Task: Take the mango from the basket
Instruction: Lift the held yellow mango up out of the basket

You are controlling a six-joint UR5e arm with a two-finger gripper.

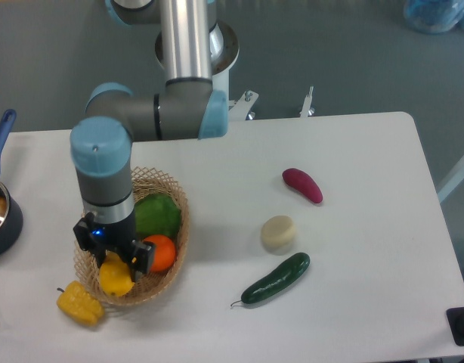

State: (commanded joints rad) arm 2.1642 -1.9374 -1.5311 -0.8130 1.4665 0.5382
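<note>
Counter [353,318]: white, rounded corner at the far right, grey floor beyond it.
Yellow bell pepper [79,304]: lumpy, lying on the counter near the front left edge.
Cucumber [276,278]: dark green, lying at a slant, right end higher in the view.
Pale round piece [278,232]: cream, disc-like, just above the cucumber, apart from it.
Purple-red vegetable [302,185]: oblong, lying slanted, beyond the pale round piece.
Pot [1,215]: dark blue, at the left edge, partly cut off, its blue handle pointing away.
Green vegetable [158,215]: large, rounded.
Orange [159,252]: round, touching the green vegetable.
</note>
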